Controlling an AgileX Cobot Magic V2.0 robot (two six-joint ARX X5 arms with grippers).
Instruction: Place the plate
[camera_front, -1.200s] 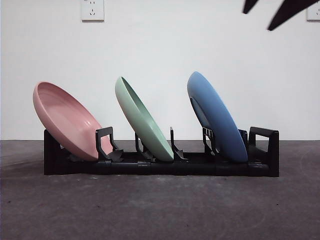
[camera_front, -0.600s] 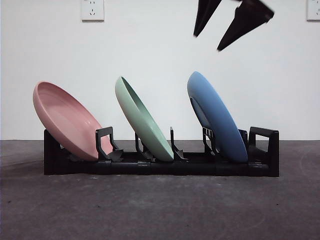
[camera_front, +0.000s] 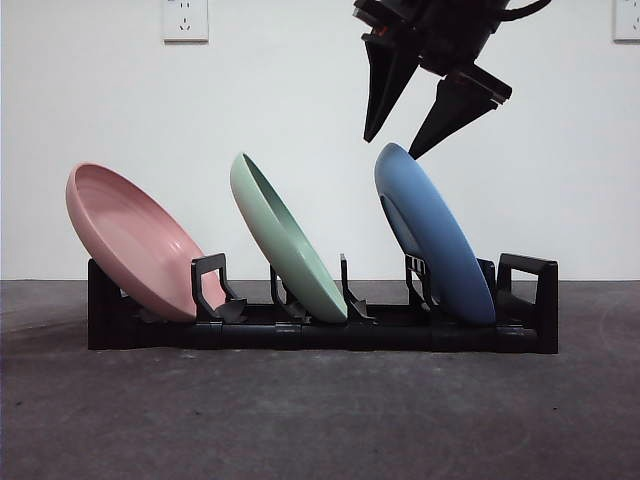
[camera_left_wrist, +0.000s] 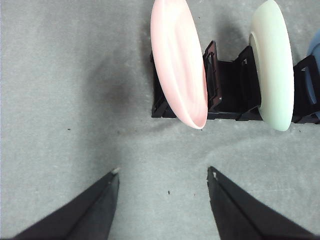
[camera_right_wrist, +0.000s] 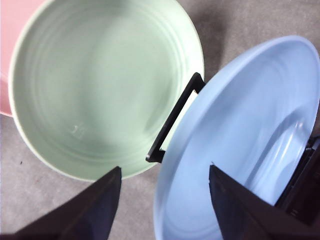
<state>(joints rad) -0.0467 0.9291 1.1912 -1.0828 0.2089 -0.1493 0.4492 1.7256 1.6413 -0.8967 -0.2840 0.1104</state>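
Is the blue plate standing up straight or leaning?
Leaning. The blue plate tilts leftward in the black rack, its top edge left of its base.

Even, diffuse lighting, wall (camera_front: 300, 100) bright, no glare, soft shadow fell on bench (camera_left_wrist: 75, 100) beside rack (camera_left_wrist: 230, 90), focus sharp throughout.

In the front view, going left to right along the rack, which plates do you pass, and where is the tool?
Pink plate → green plate → blue plate, all leaning in the black rack. The right tool hangs open just above the blue plate's top rim.
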